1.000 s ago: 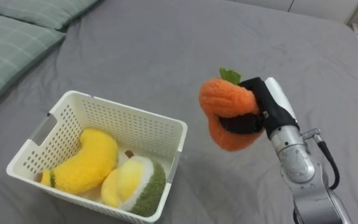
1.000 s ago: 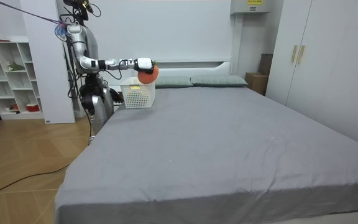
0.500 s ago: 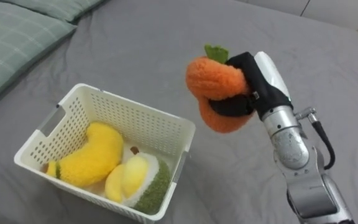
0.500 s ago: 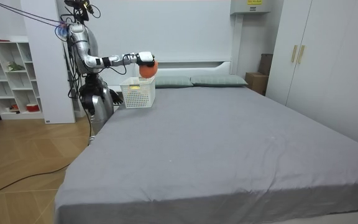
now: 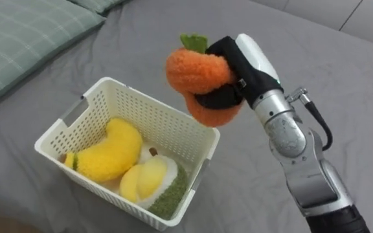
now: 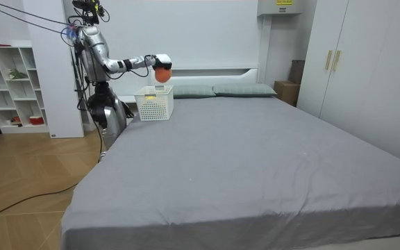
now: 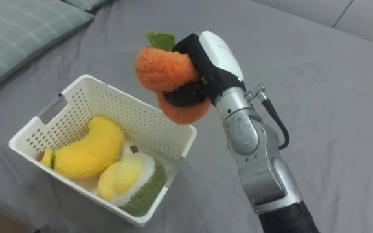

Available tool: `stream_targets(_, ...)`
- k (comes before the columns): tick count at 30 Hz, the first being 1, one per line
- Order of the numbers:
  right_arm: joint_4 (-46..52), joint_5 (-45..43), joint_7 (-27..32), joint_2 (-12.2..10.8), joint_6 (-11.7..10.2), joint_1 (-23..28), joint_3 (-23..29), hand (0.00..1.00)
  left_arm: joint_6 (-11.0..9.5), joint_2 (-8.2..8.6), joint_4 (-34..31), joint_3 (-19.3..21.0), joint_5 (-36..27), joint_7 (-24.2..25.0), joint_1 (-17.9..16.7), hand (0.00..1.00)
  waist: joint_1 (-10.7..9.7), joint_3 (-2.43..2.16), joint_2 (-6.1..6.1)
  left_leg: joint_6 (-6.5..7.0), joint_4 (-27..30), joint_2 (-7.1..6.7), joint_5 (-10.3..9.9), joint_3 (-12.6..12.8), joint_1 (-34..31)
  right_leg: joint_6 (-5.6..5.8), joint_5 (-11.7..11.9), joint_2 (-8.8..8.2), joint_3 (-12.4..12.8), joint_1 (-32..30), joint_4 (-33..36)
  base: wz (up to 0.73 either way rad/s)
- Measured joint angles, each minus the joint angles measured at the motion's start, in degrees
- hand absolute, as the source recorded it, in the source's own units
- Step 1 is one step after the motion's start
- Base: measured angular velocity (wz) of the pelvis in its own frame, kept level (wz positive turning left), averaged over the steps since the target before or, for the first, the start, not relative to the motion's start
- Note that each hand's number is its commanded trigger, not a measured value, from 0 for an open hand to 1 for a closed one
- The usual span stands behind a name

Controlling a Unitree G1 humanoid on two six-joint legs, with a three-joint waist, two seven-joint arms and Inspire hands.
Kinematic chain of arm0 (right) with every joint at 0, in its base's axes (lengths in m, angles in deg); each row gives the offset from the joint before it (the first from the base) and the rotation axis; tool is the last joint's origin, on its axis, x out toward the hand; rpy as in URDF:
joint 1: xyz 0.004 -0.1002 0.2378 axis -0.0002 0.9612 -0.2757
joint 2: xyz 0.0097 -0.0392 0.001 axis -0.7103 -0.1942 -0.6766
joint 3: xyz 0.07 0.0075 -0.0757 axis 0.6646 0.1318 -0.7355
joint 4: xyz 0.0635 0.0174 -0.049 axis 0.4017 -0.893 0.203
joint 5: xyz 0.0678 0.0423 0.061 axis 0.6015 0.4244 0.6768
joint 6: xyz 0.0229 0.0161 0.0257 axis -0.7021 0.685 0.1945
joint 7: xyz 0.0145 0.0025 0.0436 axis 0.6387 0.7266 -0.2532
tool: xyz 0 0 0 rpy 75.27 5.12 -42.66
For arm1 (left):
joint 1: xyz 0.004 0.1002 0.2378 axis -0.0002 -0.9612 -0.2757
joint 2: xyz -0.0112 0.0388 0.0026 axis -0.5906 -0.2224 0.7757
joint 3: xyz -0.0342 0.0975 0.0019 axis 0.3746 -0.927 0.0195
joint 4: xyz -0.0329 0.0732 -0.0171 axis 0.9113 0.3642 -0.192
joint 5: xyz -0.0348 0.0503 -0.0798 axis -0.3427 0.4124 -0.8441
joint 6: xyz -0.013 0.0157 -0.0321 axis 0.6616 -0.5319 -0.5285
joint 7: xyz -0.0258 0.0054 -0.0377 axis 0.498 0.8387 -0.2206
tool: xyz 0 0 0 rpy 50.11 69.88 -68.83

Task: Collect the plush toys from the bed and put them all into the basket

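My right hand [image 5: 241, 71] [image 7: 203, 65] is shut on an orange plush fruit [image 5: 196, 81] [image 7: 167, 77] with a green leaf, held in the air above the far right rim of a white plastic basket [image 5: 154, 116] [image 7: 76, 97]. The basket stands on the grey bed and holds a yellow plush banana [image 5: 109, 152] [image 7: 89, 152] and a yellow-and-green plush fruit [image 5: 151, 184] [image 7: 128, 184]. In the room view I stand at the bed's corner with the arm raised; the orange toy [image 6: 161, 73] hangs over the basket [image 6: 154, 104].
Green checked pillows [image 5: 24, 35] lie at the upper left, by the head of the bed. Grey bedsheet [image 5: 342, 84] spreads to the right of the basket. A white shelf unit [image 6: 12, 90] stands behind me, and wardrobes [image 6: 353, 62] fill the room view's right.
My right hand has carried the orange toy up and to the left, from beside the basket to above its far right rim. The basket and its toys stay put.
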Motion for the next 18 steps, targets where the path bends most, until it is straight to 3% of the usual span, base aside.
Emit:
stream_targets(8,-1.23,0.21,-0.42,-0.03,1.18,-2.13,-4.36,0.98,1.10,-0.34,0.09,-0.31,0.71,-0.11,0.04,0.00,3.05,0.17,-0.92,-0.12,0.13,0.02,0.08,-0.82,-0.35,0.02,-0.02,0.11,-0.28,-0.17,-0.10,0.04)
stream_targets(11,-1.22,0.22,-1.02,-0.07,1.18,-2.13,-5.13,0.84,1.27,-0.90,0.09,-0.29,1.64,-0.23,0.01,0.00,3.47,0.34,-1.58,-0.12,0.50,-0.10,0.11,-1.75,-0.89,0.01,-0.02,0.02,-1.56,-0.17,-0.12,0.16)
stream_targets(13,-1.25,0.23,-1.11,-0.01,1.19,-2.13,-5.28,0.68,1.42,-1.03,0.08,-0.25,1.64,-0.26,0.02,0.00,4.55,0.40,-1.78,-0.11,0.60,-0.15,0.12,-1.89,-0.97,0.02,-0.02,-0.02,-1.61,-0.16,-0.12,0.04)
stream_targets(18,-1.31,0.23,-1.64,0.00,1.19,-2.13,-6.85,0.60,1.52,-1.02,0.03,-0.23,1.63,-0.26,0.03,0.00,4.88,0.44,-1.72,-0.11,0.89,-0.20,0.12,-2.07,-1.06,0.02,-0.02,-0.04,-1.67,0.02,-0.11,0.00)
